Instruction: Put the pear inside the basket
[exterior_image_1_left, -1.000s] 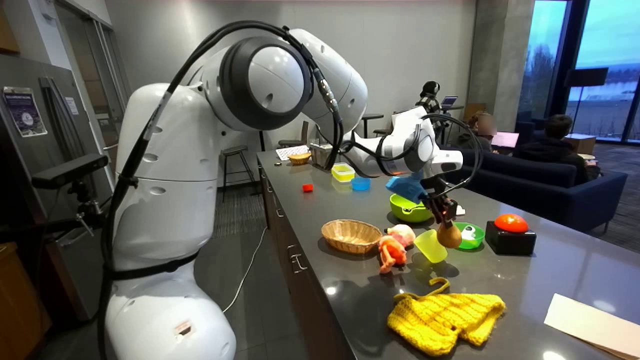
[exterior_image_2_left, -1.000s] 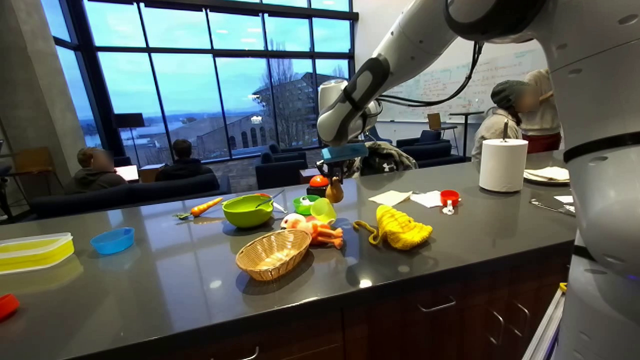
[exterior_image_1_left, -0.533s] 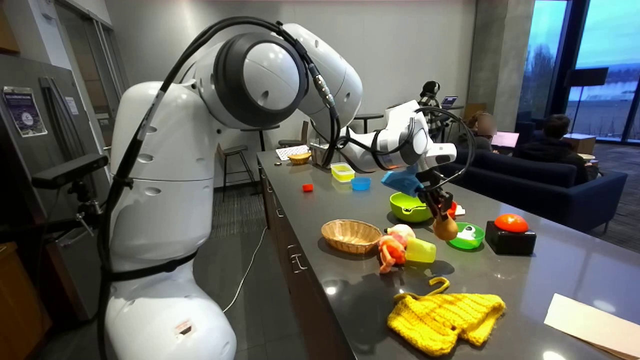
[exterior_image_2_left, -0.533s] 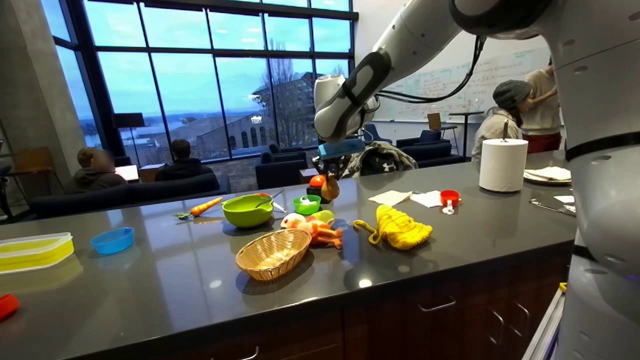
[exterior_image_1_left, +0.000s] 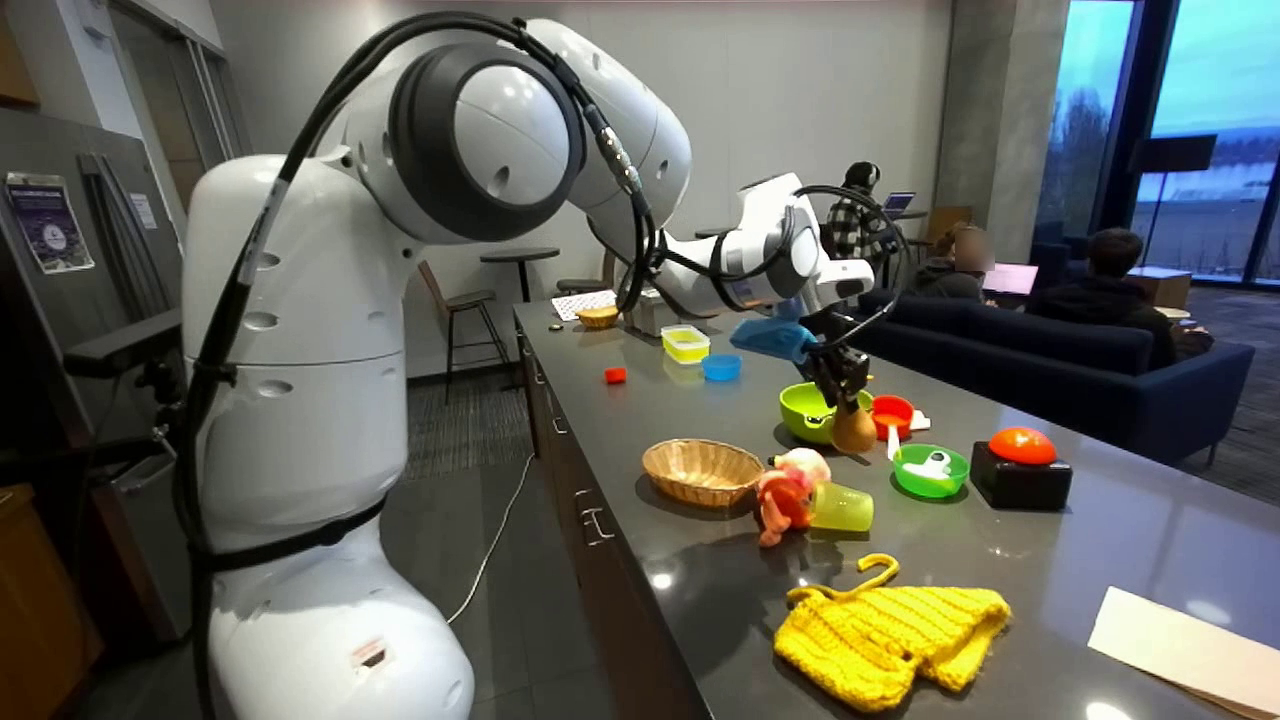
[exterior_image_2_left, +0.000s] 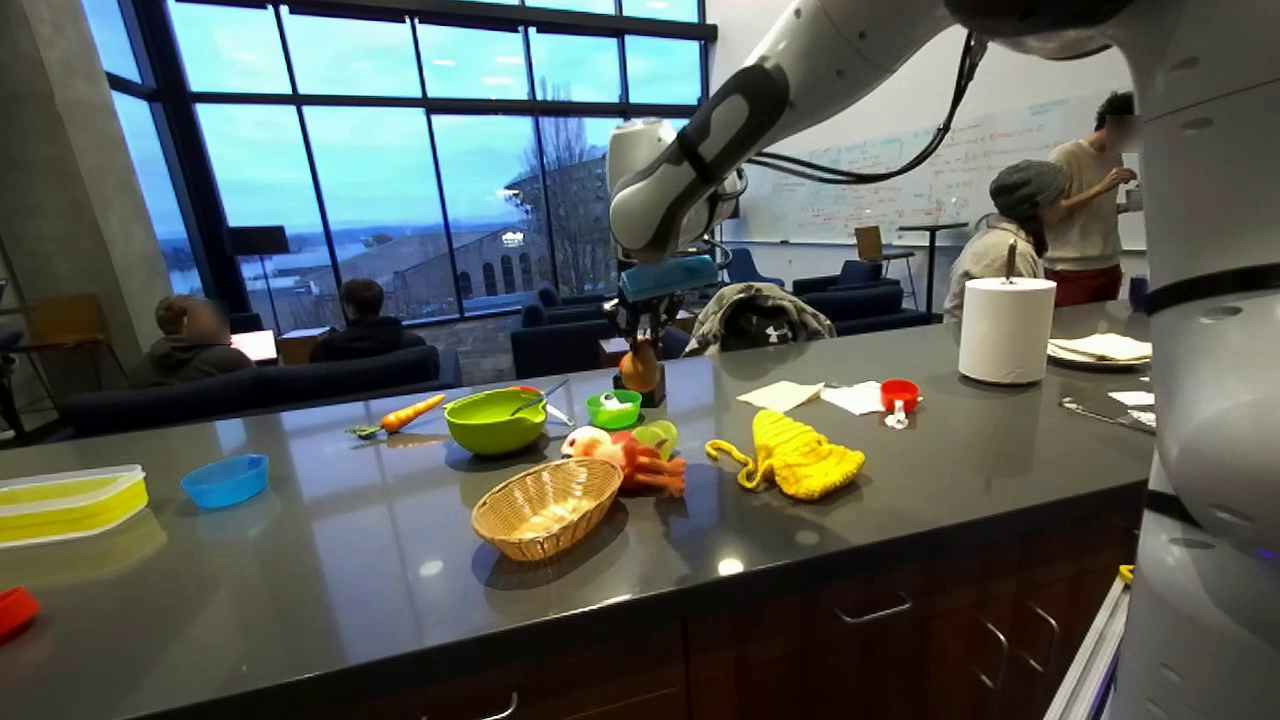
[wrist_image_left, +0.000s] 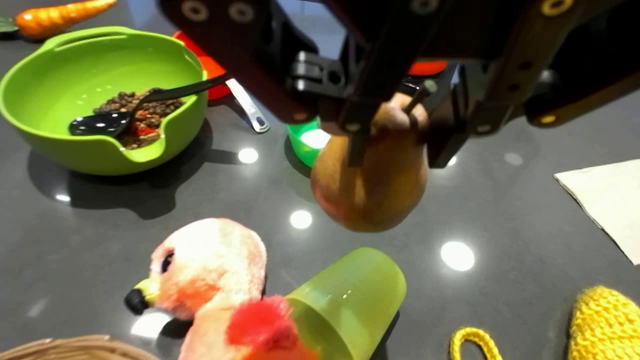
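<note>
Black end effector (wrist_image_left: 399, 150), partly closed, gripping brown stemmed pear (wrist_image_left: 372, 195), above grey worktop (exterior_image_1_left: 1050, 565), apart from tan oval wicker basket (exterior_image_1_left: 703, 474)

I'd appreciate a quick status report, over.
Gripper closed on pear, aloft. Basket not yet reached. Plush bird beside it, perhaps in the way.

white logo (exterior_image_2_left: 768, 331), probably under armour's, on black fabric (exterior_image_2_left: 756, 319) in an exterior view

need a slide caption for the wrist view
Pear held in the gripper above a gray counter, with a plush bird, a translucent cup on its side and a green bowl.
</note>
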